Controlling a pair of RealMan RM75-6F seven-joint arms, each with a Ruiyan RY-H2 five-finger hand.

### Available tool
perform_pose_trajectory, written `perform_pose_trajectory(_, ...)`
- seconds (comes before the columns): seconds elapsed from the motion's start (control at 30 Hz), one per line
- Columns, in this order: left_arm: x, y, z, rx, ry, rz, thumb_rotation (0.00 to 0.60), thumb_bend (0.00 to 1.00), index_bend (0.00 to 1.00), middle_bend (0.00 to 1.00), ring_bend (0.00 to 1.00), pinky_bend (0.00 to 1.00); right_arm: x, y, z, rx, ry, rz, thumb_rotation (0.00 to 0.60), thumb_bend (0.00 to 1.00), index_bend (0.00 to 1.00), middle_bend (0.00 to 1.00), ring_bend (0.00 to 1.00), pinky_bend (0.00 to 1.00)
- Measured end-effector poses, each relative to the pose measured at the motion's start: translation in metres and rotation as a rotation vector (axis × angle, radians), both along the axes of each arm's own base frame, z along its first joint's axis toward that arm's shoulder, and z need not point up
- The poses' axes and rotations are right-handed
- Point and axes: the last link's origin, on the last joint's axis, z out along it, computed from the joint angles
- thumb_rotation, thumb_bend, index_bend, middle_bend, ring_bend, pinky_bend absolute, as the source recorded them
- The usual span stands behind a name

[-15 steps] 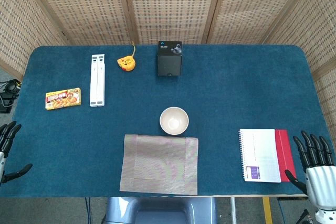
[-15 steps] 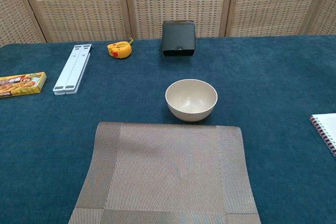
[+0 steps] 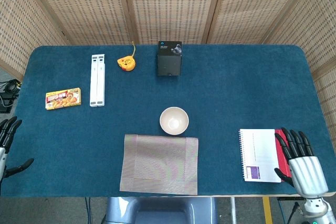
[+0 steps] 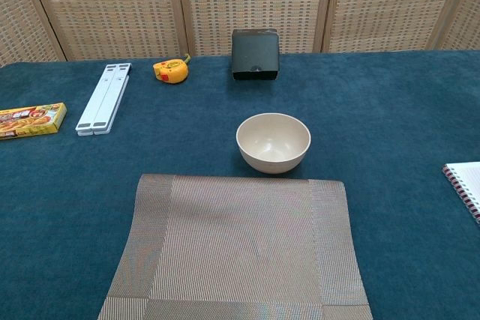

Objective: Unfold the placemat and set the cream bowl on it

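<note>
Head view first: placemat lies folded at the middle of the bench's near edge, its long axis running along the near edge, cream bowl just beyond its far border. Right robot hand hovers at the near right corner over a red-edged notebook — fingers spread, grasping nothing. Left robot hand hangs off the left edge, likewise released. I judge the right one slightly nearer the mat.

Chest view — neither hand shows; the bowl stands upright, just beside the mat's far edge.
</note>
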Motion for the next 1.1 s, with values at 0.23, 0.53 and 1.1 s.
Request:
perform_pose_trajectory(0.23, -0.003, 0.013, -0.006, 0.021, -0.005, 0.003, 0.600, 0.00, 0.00, 0.00, 0.00, 0.00, 0.022, -0.070, -0.035, 0.182, 0.082, 0.117, 0.600, 0.00, 0.14, 0.00, 0.00, 0.00)
perform_pose_trajectory(0.53, -0.008, 0.029, -0.020, -0.001, 0.039, 0.053, 0.600, 0.00, 0.00, 0.00, 0.00, 0.00, 0.078, -0.139, -0.083, 0.380, 0.156, 0.243, 0.600, 0.14, 0.20, 0.00, 0.00, 0.00)
perform_pose_trajectory(1.1, -0.020, 0.047, -0.026, -0.010, 0.047, 0.140, 0.600, 0.00, 0.00, 0.00, 0.00, 0.00, 0.133, -0.178, -0.164, 0.497, 0.282, 0.355, 0.600, 0.35, 0.31, 0.00, 0.00, 0.00)
